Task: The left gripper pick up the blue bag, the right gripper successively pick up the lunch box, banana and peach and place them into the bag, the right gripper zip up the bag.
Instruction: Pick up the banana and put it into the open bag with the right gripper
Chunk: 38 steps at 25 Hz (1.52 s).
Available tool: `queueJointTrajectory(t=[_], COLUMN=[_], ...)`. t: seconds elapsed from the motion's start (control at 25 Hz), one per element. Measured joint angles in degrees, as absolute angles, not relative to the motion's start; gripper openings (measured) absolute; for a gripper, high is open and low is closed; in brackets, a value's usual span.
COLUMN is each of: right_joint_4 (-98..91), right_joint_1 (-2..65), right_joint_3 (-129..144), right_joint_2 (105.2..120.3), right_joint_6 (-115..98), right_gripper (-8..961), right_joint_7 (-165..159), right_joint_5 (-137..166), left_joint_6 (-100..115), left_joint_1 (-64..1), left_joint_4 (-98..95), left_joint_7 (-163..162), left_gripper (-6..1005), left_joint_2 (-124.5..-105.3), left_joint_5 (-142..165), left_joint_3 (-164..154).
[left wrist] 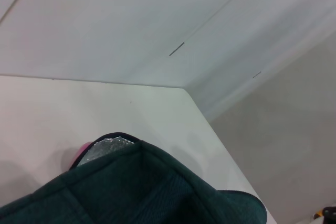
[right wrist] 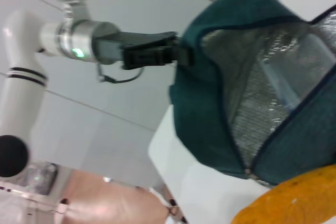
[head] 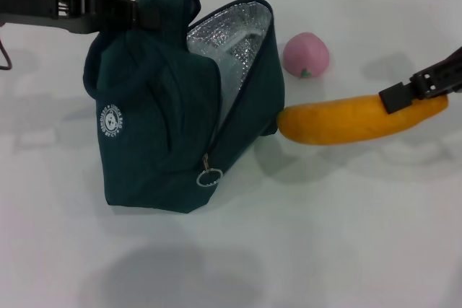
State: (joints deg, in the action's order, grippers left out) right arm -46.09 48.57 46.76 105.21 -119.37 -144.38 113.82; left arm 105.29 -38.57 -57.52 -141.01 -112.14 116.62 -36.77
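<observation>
From my seat the blue bag (head: 166,128) fills the middle of the white table (head: 325,236), standing upright with its mouth gaping toward the robot's right and the silver foil lining (head: 231,41) showing. Its zipper ring-pull (head: 210,177) hangs low at the front edge. I can just make out the lunch box (right wrist: 286,82) inside through the right wrist camera, a clear shape against the foil.

The left gripper (head: 133,12) reaches in from the left and is clamped on the bag's top handle fabric, holding it up (the green ring light on that arm glows in the right wrist view).

The banana (head: 354,119) hangs level just beside the bag's open side, its near tip almost touching the fabric. The right gripper (head: 404,93) is closed on its far end.

The peach (head: 306,54) sits on the table behind the banana, near the bag but apart from it
</observation>
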Motion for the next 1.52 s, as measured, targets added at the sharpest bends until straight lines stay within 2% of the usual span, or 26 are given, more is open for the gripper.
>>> queueJointTrajectory(t=[0.84,1.16,1.52], right_joint_4=[-42.03,-35.08,-30.38], right_joint_1=[45.24,44.9,43.01], right_joint_3=[46.39,46.06,46.48], right_joint_2=[104.87,105.75,107.43], right_joint_6=[-123.37,-123.18,-121.25], right_gripper=[429,429,428], right_joint_7=[-142.62,-137.97,-133.63], right_joint_5=[97.34,93.15,93.28], left_joint_6=[104.99,104.93,104.93], left_joint_1=[-38.23,-38.32,-38.14], left_joint_4=[-55.19,-54.49,-54.49], left_joint_7=[-139.74,-139.35,-139.2], left_gripper=[35,35,36], left_joint_2=[-112.28,-112.25,-112.23], left_joint_5=[116.61,116.03,115.82], left_joint_3=[-36.47,-36.56,-36.74])
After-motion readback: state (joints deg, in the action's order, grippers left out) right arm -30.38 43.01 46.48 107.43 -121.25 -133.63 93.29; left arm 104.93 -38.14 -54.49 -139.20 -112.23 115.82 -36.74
